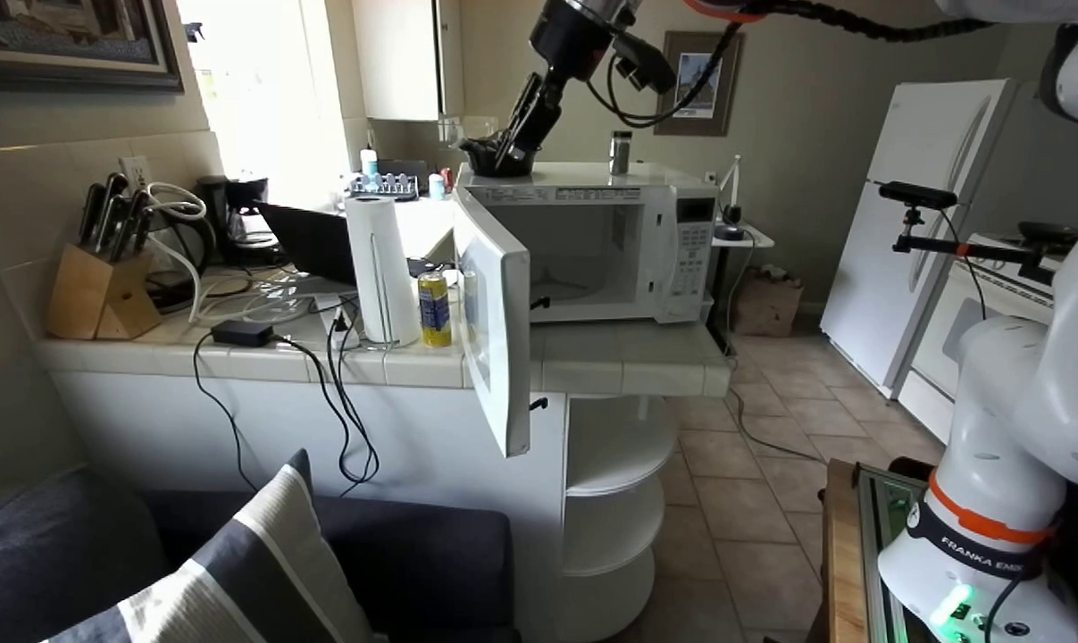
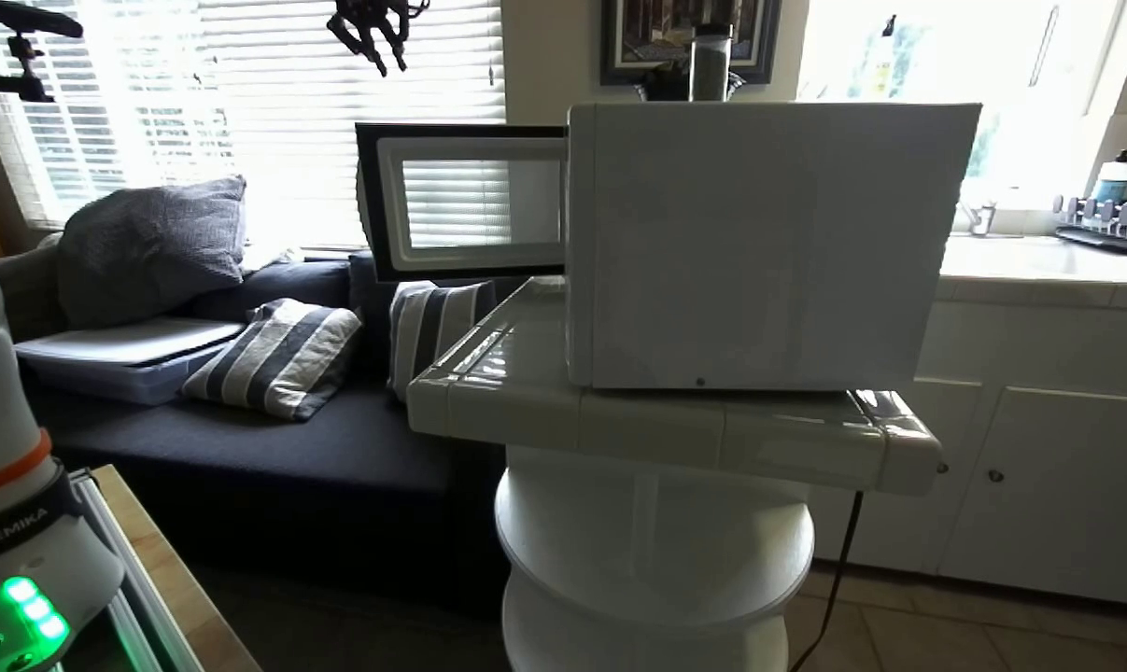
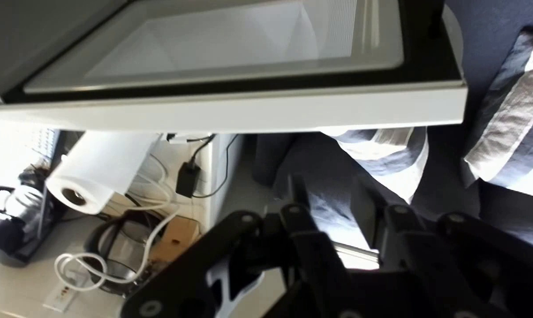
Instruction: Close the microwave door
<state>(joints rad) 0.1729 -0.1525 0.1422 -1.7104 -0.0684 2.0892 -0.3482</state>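
The microwave door (image 1: 505, 344) stands wide open at the front of the white microwave (image 1: 689, 254) — its free end reaching out past the edge of the tiled counter (image 1: 632, 366), toward the sofa side. Near its outer face stand a yellow can (image 1: 434, 313) and a paper towel roll (image 1: 380, 277) (whether the can touches the door, I cannot tell).

In an exterior view the gripper (image 2: 392, 67) hangs higher than the door and apart from it, its fingers spread with a gap between them. On top of the microwave stands a jar (image 1: 620, 153), and in an exterior view a dark object (image 2: 661, 82) shows partly behind it.

Farther along the counter are a laptop (image 1: 306, 241), a black power adapter (image 1: 242, 333) and a knife block (image 1: 105, 295). A dark sofa (image 2: 376, 439) bears striped pillows (image 2: 278, 359) — and a refrigerator (image 1: 914, 223) stands well apart, beyond the counter.
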